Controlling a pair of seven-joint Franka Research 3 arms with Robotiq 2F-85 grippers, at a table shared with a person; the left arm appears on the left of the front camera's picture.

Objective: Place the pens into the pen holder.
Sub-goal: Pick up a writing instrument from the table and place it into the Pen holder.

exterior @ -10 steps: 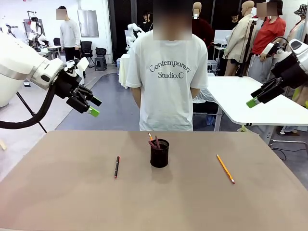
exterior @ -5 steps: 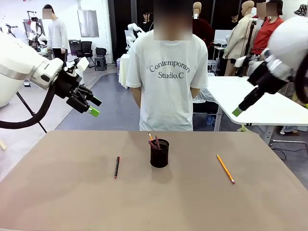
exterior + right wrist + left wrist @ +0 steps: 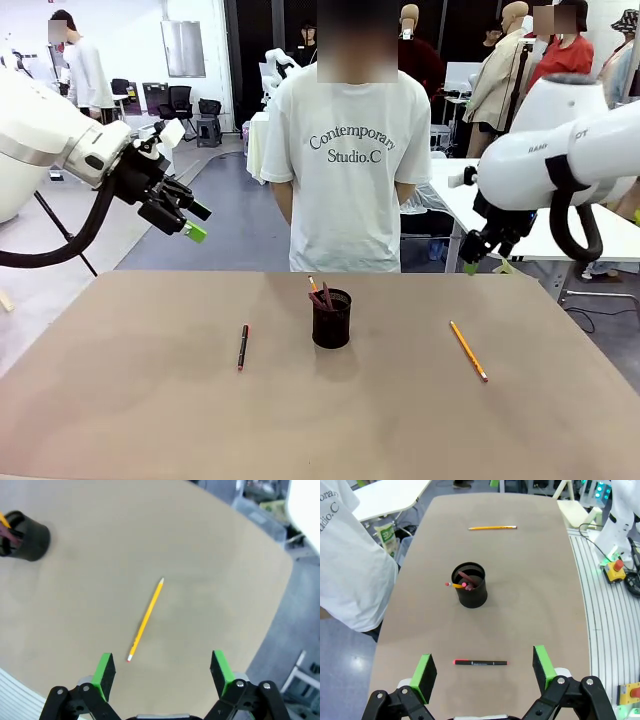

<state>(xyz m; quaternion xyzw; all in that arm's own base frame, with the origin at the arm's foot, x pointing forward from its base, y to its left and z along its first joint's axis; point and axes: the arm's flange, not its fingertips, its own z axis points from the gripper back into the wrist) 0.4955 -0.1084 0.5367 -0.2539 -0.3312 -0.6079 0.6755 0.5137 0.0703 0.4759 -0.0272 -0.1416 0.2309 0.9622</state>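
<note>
The black mesh pen holder stands upright at the table's middle with a reddish pen and a yellow pencil sticking out of it. A black pen with red ends lies flat to its left, and a yellow pencil lies flat to its right. My left gripper hangs open, high above the table's far left. Its wrist view looks down on the black pen, the holder and the pencil. My right gripper is open, above the far right edge, looking down on the pencil and the holder.
A person in a white T-shirt stands at the far edge behind the holder, hands behind the back. The brown table has bare room in front and on both sides. A white table stands beyond the right edge.
My right arm has swung in from the far right and come down toward the table, its gripper now pointing at the yellow pencil. The left arm has not moved.
</note>
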